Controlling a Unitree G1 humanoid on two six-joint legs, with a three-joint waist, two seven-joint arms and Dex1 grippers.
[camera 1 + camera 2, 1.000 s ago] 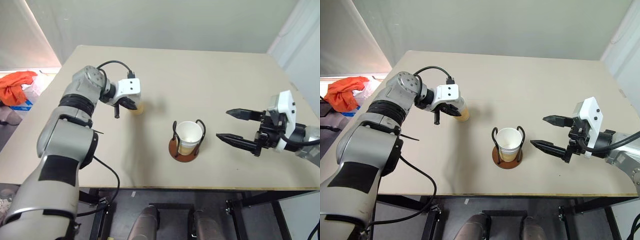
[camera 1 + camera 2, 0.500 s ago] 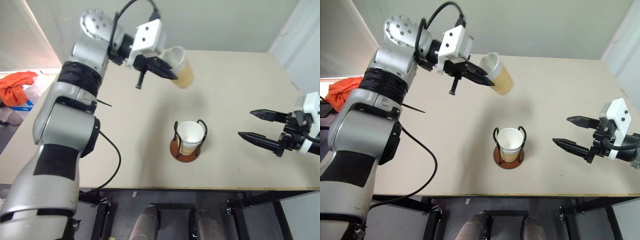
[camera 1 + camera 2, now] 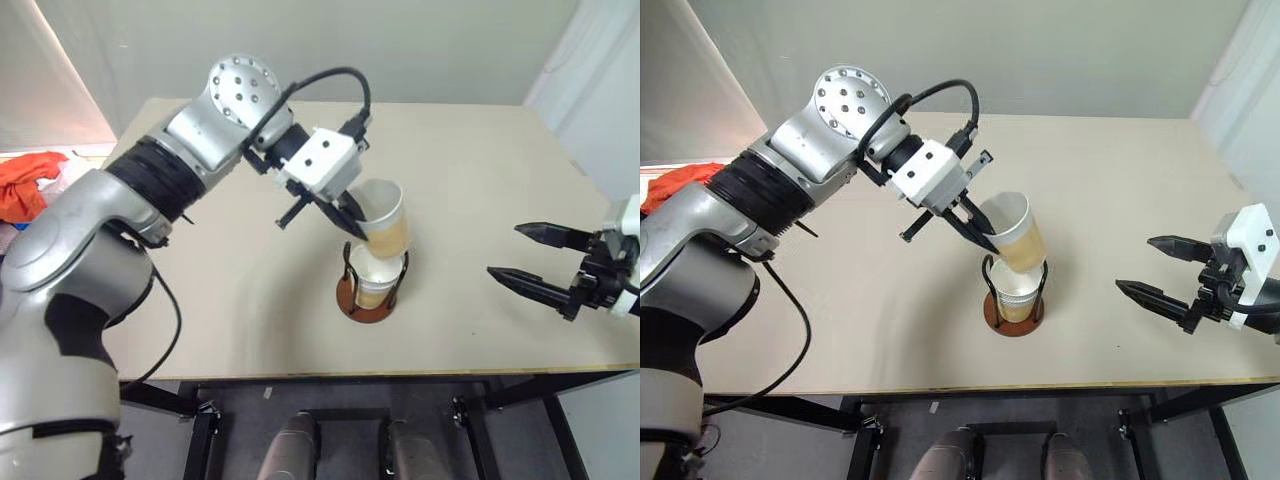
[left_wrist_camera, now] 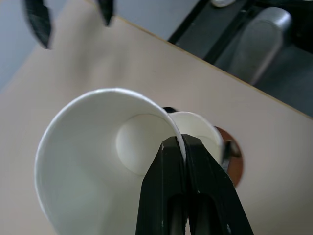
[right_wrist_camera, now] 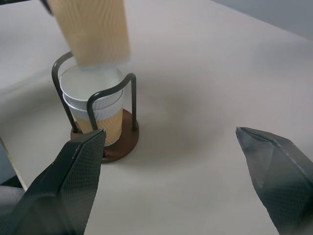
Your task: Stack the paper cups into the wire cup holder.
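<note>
A pale yellow-orange paper cup (image 3: 386, 222) hangs tilted just above the wire cup holder (image 3: 364, 301), its bottom at the rim of the cups there. My left gripper (image 3: 354, 222) is shut on this cup's white rim, with one finger inside and one outside (image 4: 168, 166). The holder has a reddish-brown disc base (image 5: 119, 146) and black wire loops. Two nested paper cups (image 5: 94, 104) stand upright in it. To the right of the holder, my right gripper (image 3: 522, 253) hovers above the table with its fingers wide open and nothing between them.
The beige table (image 3: 480, 160) has its front edge close below the holder and its right edge near my right gripper. An orange cloth (image 3: 22, 185) lies off the table to the left.
My left gripper lifted the cup off the table at the left, carried it up and right, and now holds it over the holder. My right gripper drew back to the right, still open.
</note>
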